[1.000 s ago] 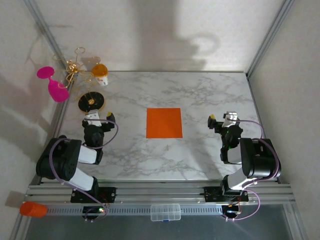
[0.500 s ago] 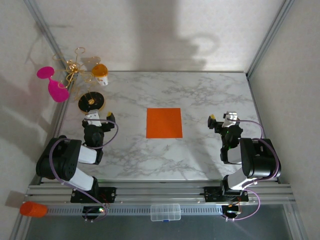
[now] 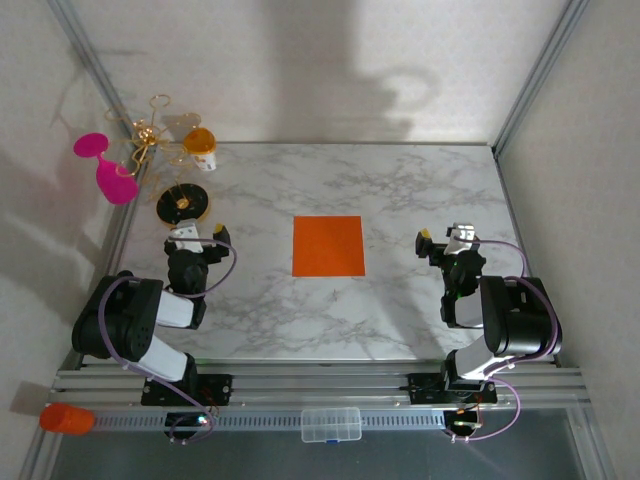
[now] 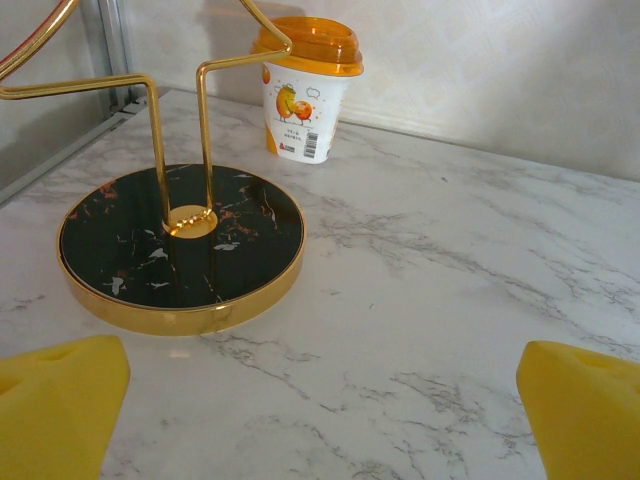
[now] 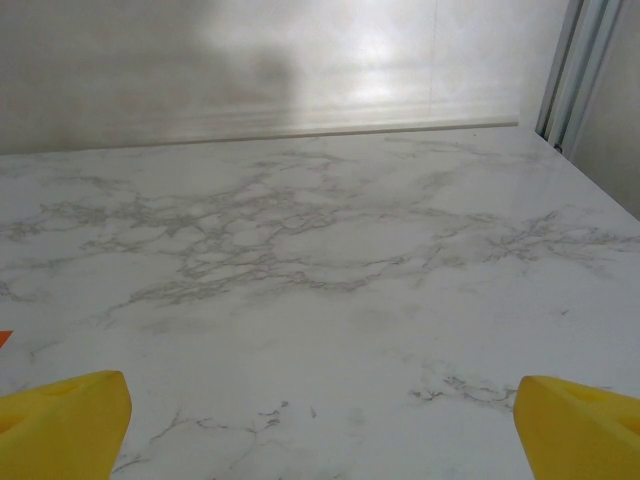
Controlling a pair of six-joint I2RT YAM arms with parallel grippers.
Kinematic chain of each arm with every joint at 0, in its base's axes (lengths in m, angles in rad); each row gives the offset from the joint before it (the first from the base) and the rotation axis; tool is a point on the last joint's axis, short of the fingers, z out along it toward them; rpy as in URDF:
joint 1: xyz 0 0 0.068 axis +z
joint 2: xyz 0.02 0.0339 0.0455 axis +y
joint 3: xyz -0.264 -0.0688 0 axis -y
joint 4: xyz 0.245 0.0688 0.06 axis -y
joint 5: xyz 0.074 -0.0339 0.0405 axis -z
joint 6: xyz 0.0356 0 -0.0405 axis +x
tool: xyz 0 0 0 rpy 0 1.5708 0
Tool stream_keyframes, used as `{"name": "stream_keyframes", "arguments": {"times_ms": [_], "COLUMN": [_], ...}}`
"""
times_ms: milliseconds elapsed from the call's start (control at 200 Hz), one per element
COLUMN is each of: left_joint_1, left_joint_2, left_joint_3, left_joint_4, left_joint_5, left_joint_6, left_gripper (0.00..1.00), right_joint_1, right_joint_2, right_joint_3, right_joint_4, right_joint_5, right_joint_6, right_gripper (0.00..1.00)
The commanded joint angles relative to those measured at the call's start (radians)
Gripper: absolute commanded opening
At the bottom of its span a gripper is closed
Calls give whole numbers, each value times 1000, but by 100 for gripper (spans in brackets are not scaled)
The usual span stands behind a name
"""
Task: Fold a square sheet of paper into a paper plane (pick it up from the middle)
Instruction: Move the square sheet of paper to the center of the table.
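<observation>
The square sheet of paper (image 3: 328,246) is bright orange and lies flat and unfolded in the middle of the marble table (image 3: 400,190). One corner of it peeks in at the left edge of the right wrist view (image 5: 3,338). The paper plane is not yet made. My left gripper (image 3: 195,233) rests at the table's left side, open, its yellow fingertips (image 4: 55,405) wide apart over bare marble (image 4: 320,420). My right gripper (image 3: 443,238) rests at the right side, also open (image 5: 320,425), with nothing between its fingertips (image 5: 60,420). Both stand well apart from the sheet.
Just ahead of the left gripper stands a gold wire stand on a black round base (image 3: 184,205) (image 4: 180,240). Behind it is an orange-and-white cup (image 3: 203,150) (image 4: 305,90), and a pink goblet (image 3: 112,175) hangs from the stand's left side. An orange cylinder (image 3: 66,418) and a clear box (image 3: 331,424) lie on the front rail.
</observation>
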Motion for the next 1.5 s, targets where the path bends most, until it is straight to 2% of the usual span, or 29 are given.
{"name": "stream_keyframes", "arguments": {"times_ms": [0,65,205,395,496,571,661,746,821,906,1051,1186,1312,1497], "left_joint_1": [3,0,-8,-44,-59,-62,-68,-74,-94,-132,-220,-302,-334,-344], "left_joint_2": [7,-6,-98,-175,-241,-282,-303,-304,-295,-271,-164,-73,-10,30], "left_joint_3": [14,19,111,201,234,310,417,509,546,559,619,684,729,743], "left_joint_4": [37,23,-211,-414,-511,-688,-895,-1058,-1105,-1113,-1144,-1177,-1190,-1201], "left_joint_5": [2,-23,-59,-158,-164,-152,-71,72,197,276,367,361,388,368], "left_joint_6": [4,0,-1,-29,-125,-263,-390,-490,-551,-618,-689,-706,-718,-720], "left_gripper": [99,99,99,99,99,99,99,99,99,99,99,99,99,99], "right_joint_1": [0,0,2,21,64,94,109,128,152,177,248,310,381,488], "right_joint_2": [9,3,-121,-120,-130,-137,-118,-89,-65,-27,34,116,201,336], "right_joint_3": [16,22,201,444,505,564,639,684,700,701,699,723,801,954], "right_joint_4": [44,43,-350,-759,-864,-964,-1081,-1152,-1185,-1191,-1158,-1122,-1161,-1261], "right_joint_5": [1,1,36,70,50,6,-174,-360,-409,-455,-433,-416,-348,-215], "right_joint_6": [3,1,13,118,167,241,370,457,537,603,654,700,699,665], "right_gripper": [99,99,99,99,99,99,99,99,99,99,99,95,91,86]}}
